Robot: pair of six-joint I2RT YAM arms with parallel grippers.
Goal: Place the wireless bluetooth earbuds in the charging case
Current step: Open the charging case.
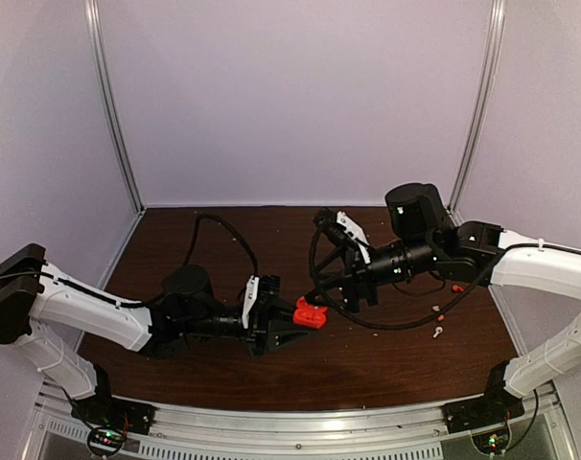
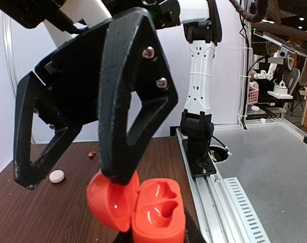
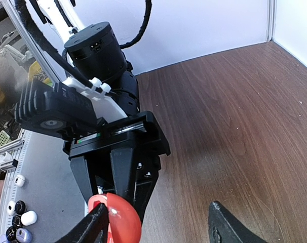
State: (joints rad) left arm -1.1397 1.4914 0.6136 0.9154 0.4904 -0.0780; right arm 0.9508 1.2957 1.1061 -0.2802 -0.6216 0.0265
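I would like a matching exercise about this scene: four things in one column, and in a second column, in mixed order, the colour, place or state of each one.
Column 1
1. charging case
2. earbuds
3. table
4. right gripper

Column 2
A. dark brown wood
B. fingers wide apart
C. red, with the lid open
D. lying loose on the right side of the table

Pairs: 1-C, 2-D, 3-A, 4-B
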